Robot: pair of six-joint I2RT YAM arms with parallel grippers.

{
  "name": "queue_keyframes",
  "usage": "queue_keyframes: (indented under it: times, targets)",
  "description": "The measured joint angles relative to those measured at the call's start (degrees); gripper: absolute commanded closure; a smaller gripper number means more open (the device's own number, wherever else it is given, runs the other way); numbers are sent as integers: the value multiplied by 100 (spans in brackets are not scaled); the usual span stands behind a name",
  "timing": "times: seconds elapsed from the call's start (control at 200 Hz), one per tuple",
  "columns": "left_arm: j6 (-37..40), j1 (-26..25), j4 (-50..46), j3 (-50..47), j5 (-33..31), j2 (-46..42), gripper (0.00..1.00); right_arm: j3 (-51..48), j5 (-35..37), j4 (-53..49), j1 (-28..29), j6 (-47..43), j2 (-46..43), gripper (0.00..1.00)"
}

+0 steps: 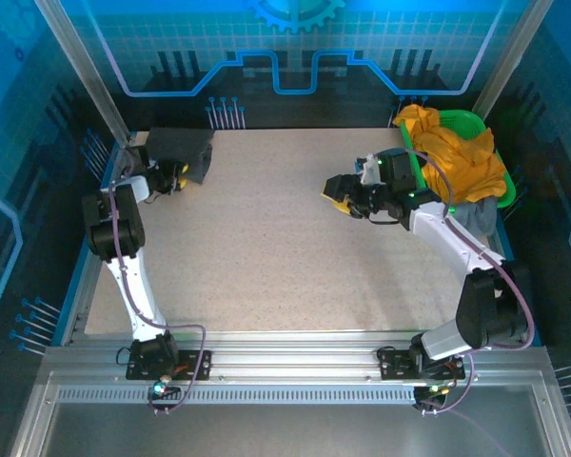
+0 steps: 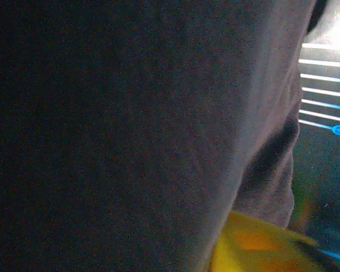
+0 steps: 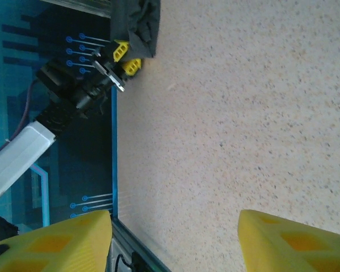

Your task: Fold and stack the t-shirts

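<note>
Charcoal-grey t-shirt (image 1: 183, 150) lies folded at 10 o'clock against the left gripper (image 1: 178, 177), whose grip cannot be determined. Right gripper (image 1: 337, 198) is open and empty. Likely next: retrieve the mustard-orange t-shirt (image 1: 457, 157) from the green basket (image 1: 462, 117) at 2 o'clock.

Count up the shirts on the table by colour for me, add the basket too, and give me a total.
Dark charcoal t-shirt: 1
Mustard-orange t-shirt: 1
Lighter grey t-shirt, mostly hidden under the orange one: 1
Green basket: 1
Total: 4
</note>
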Motion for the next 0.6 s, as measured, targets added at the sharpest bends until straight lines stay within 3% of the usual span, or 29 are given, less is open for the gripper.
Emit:
queue_keyframes:
  times: [0.02,0.035,0.135,0.165,0.18,0.29,0.455,0.6]
  targets:
    - [-52,-4,17,-96,-4,-59,5,0,28,20,11,2,-33,36]
    - [-70,-7,28,-205,-7,-142,2,0,66,35,28,9,-70,35]
    - [-205,-44,109,-922,-76,-857,1,2,350,85,96,20,-352,25]
    - [-227,-68,72,-1174,-153,-1189,1,9,428,87,107,44,-433,3]
    - [-223,-85,55,-1292,-210,-1349,1,11,466,90,114,-11,-476,0]
    - [-271,-372,-184,-1969,-671,-2837,1,96,662,94,120,17,-702,0]
    - [-525,-1239,-203,-3082,-1443,-5021,1,273,850,11,98,7,-734,0]
    - [-107,-1862,-1377,-3353,-2618,-6107,1,310,1434,-527,61,-289,-863,0]
